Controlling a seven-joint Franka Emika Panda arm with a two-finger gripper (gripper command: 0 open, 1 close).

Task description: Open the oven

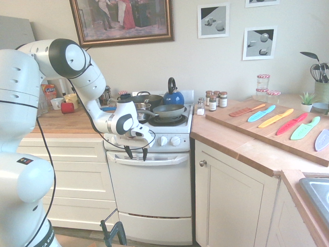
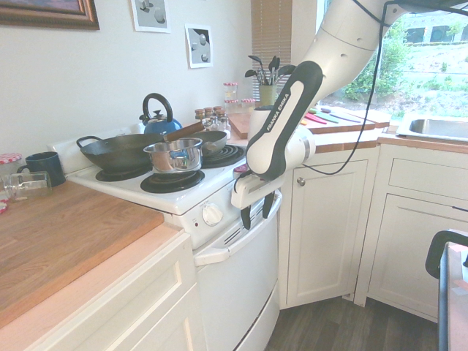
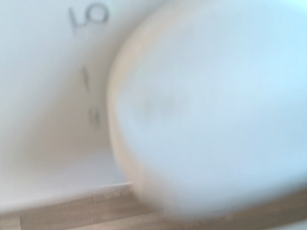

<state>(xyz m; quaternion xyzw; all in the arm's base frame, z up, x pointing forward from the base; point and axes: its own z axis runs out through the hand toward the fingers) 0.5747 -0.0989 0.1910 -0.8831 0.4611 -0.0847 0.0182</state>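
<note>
The oven (image 1: 151, 185) stands between the cream drawer units and the cream cupboard (image 1: 231, 206), its large white door closed flat against the body. Its curved white handle bar (image 1: 164, 158) runs across the top of the door, just under the row of white knobs (image 1: 163, 140). The tool (image 1: 137, 152) hangs in front of the oven's control panel, near the middle of the handle bar, with its two dark fingers (image 2: 246, 217) pointing down and parted by a moderate gap, holding nothing. In the second exterior view the fingers reach to about the handle's height, just in front of it, and I cannot tell whether they touch it. The wrist view is blurred; it shows a white knob (image 3: 211, 105) very close, with dark dial marks (image 3: 88, 17) beside it on the panel. On top of the oven sit a small steel saucepan (image 2: 174, 155), a dark wok (image 2: 121, 152), a frying pan (image 1: 168, 110) and a blue kettle (image 1: 173, 94). Past the cupboard side of the oven, the countertop (image 1: 247, 149) carries spice jars (image 1: 216, 100) and a wooden board (image 1: 267, 129) with coloured knives (image 1: 276, 118).
</note>
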